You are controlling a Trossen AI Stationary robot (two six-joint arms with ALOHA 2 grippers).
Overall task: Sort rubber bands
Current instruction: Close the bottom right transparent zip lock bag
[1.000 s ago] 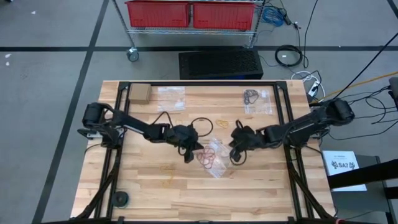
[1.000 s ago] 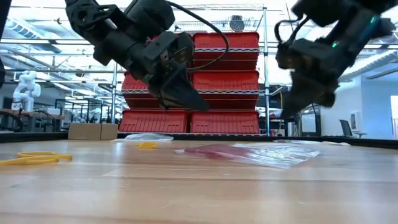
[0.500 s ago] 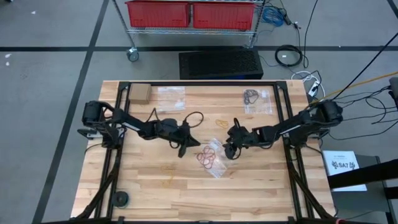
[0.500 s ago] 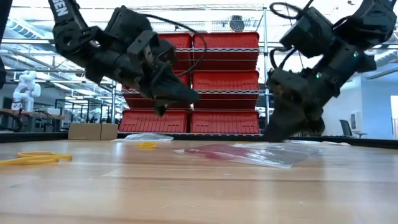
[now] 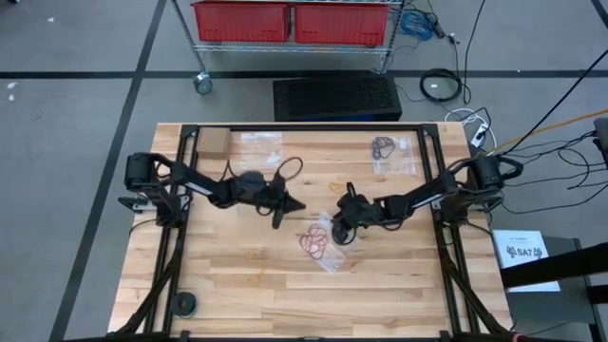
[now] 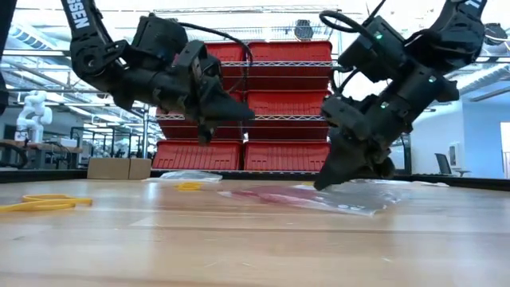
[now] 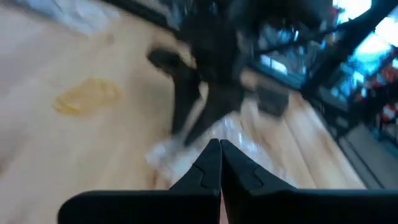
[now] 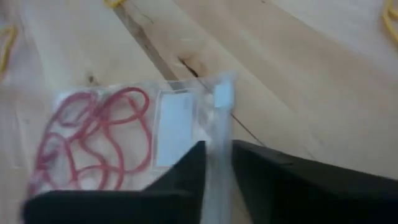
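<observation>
- We see the wooden table [image 5: 237, 285] with broad, mostly bare boards across its 6 o'clock half; a black frame runs along its 9, 12 and 3 o'clock edges.
- The left gripper [image 5: 300, 205] hangs above the table centre, off the wood, its fingers pressed together on nothing; open boards lie under it.
- The right gripper [image 8: 216, 163] is down at the 3 o'clock side of centre, its fingers a narrow gap apart on the edge of a clear bag [image 5: 328, 242]; the plastic sits between them.
- That bag holds the red rubber bands [image 8: 93, 140], just 6 o'clock of centre.
- Two more clear bags lie near the 12 o'clock edge: one with dark rubber bands [image 5: 384, 147], one [image 5: 261, 149] whose contents we cannot tell.
- Loose yellow rubber bands [image 5: 339, 187] lie between centre and the 12 o'clock edge.
</observation>
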